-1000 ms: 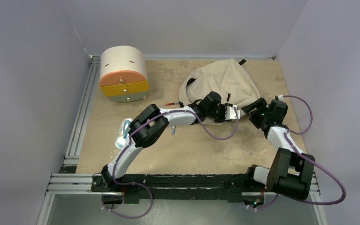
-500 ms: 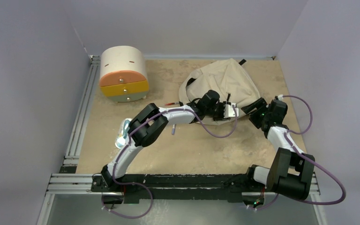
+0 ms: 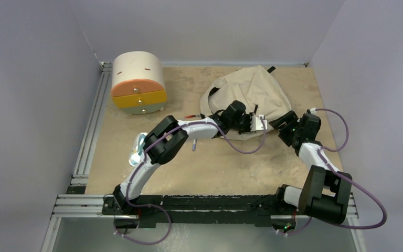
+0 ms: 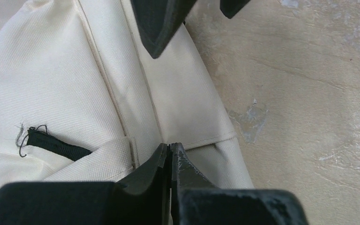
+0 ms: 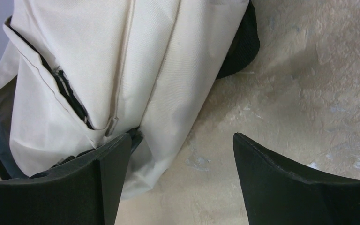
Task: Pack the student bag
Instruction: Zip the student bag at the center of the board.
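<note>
**Both grippers are meeting at the bag's near hem**

In the top view, the cream drawer box (image 3: 138, 84) is sitting at about 10 o'clock on the table (image 3: 215, 168), its orange and yellow fronts facing the arms. A small pale blue-white object (image 3: 138, 148), too blurred to name, is lying at 9 o'clock beside the left arm's elbow. A thin red pen (image 3: 190, 115) is lying just left of the bag.

The student bag (image 3: 252, 89) is lying slumped at about 1 o'clock on the table, toward the far right corner, with black straps showing at its rim.

The left gripper (image 4: 170, 147) is reaching across to the bag's near edge, and its fingers are pressing tip to tip, fully clenched, right over a folded seam of cream cloth. I cannot tell whether any cloth is caught between them. A short black strap tab (image 4: 51, 146) is poking out at 9 o'clock from those tips.

The right gripper (image 5: 182, 138) is hovering at the same hem from the 3 o'clock side, its fingers spread wide and holding nothing. Its left finger (image 5: 89, 183) is lying against the bag's lower corner, below a black zipper line (image 5: 72, 101); the other is hanging over bare table.
</note>
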{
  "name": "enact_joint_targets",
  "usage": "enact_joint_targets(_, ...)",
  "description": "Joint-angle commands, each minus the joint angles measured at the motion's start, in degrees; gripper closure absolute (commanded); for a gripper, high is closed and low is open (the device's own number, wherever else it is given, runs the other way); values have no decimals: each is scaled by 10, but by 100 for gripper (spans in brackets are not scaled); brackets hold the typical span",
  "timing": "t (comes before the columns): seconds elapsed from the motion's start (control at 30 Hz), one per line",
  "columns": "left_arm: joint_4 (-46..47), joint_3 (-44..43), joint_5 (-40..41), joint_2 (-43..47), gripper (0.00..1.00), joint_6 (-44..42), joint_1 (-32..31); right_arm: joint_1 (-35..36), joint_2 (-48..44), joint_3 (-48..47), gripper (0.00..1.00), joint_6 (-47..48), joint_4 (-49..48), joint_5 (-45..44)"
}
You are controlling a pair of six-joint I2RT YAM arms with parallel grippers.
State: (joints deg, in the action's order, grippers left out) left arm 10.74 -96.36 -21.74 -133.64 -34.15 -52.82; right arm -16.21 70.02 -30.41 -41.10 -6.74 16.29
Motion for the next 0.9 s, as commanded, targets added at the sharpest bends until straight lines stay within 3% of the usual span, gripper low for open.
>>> enact_joint_targets(0.0,29,-7,4,27,100,-3,4,-4,-6,19,18,-1,-27,15)
enact_joint_targets(0.33,14,1,-15,46,100,0,-2,-2,54,71,23,-87,-162,110)
enact_joint_targets(0.63,8,10,-5,54,100,-2,-3,3,148,49,25,-126,-246,149)
enact_joint_targets(0.87,-2,5,-3,55,100,-5,-2,7,212,35,40,-135,-306,164)
